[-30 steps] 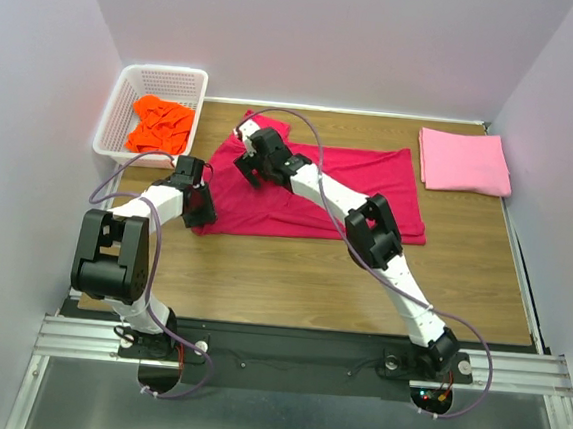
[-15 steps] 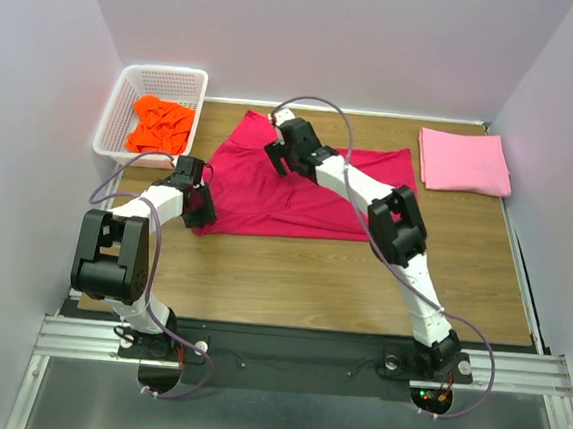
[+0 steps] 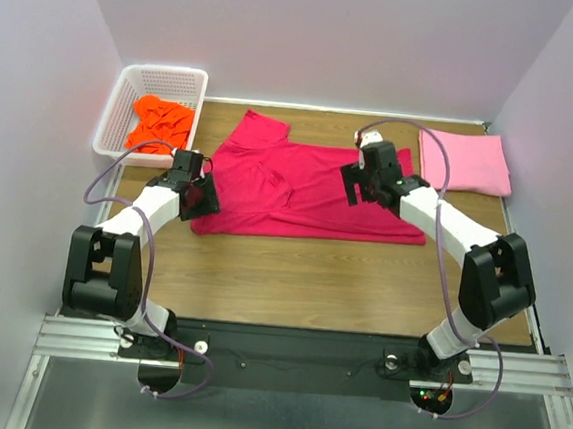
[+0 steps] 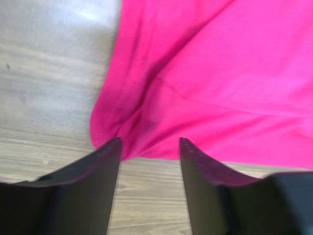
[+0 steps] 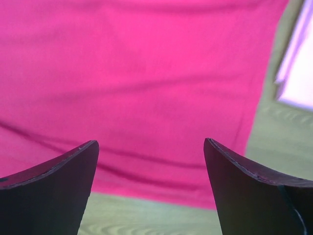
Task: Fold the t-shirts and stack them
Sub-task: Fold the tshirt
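My left gripper (image 4: 149, 142) and right gripper (image 5: 151, 144) hover open over the partly folded crimson t-shirt (image 3: 309, 191); pink t-shirt (image 3: 464, 162) lies folded right of them, orange t-shirt (image 3: 159, 125) waits.

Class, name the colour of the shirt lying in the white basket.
The shirt is bright orange, plain; seen best in the top external view.

Plain crimson t-shirt (image 3: 309, 191) at centre, pink t-shirt (image 3: 464, 161) two o'clock, orange t-shirt (image 3: 159, 123) ten o'clock (white lattice basket (image 3: 118, 109)), wood-brown worktop (image 3: 311, 277).
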Controlling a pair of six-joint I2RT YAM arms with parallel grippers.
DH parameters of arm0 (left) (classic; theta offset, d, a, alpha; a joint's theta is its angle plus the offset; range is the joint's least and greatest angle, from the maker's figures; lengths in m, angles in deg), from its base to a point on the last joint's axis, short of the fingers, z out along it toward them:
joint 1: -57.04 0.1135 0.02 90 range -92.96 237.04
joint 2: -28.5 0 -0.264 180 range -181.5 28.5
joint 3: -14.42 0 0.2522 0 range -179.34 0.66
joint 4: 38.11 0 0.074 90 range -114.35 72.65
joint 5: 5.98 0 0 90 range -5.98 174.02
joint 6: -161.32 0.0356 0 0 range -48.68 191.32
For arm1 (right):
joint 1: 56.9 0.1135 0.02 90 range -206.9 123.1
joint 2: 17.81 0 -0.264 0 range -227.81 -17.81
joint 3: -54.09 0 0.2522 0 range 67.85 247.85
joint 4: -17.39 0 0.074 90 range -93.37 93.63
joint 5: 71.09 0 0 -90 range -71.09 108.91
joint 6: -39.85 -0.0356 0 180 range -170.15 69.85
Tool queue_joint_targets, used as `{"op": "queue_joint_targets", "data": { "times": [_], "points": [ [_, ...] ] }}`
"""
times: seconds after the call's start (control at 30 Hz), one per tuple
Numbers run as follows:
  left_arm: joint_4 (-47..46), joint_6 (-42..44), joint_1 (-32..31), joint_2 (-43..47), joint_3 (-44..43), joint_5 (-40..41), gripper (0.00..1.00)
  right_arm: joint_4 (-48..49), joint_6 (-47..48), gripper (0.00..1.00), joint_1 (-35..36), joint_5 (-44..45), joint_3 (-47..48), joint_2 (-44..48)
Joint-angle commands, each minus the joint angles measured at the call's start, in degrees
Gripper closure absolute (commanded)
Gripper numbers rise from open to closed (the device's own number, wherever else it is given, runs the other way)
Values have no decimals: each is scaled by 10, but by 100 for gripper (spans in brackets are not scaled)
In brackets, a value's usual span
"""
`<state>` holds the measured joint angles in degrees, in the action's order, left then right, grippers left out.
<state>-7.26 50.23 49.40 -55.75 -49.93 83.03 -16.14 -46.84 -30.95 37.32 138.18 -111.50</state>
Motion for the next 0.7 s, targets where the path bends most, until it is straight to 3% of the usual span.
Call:
{"op": "queue_joint_targets", "data": {
  "times": [0.0, 0.1, 0.23, 0.27, 0.4, 0.47, 0.67],
  "points": [
    [-6, 37, -34, 38, -48, 23, 37, -32, -72, 9, -11, 19, -38, 6],
    [-20, 64, -83, 39, -66, 45, 35, -66, -145, 16, -46, 19, -53, 14],
    [-48, 94, -154, 30, -81, 70, 34, -97, -252, 16, -120, -17, -80, 42],
    [-59, 92, -168, 29, -83, 72, 29, -100, -273, 13, -135, -29, -97, 56],
    [-75, 98, -175, 30, -76, 76, 28, -101, -366, 7, -170, -58, -127, 76],
    [-80, 105, -174, 41, -64, 92, 18, -103, -414, 5, -178, -60, -133, 80],
    [-87, 130, -175, 81, -28, 165, 5, -101, -484, 4, -199, -80, -148, 71]
  ]
}}
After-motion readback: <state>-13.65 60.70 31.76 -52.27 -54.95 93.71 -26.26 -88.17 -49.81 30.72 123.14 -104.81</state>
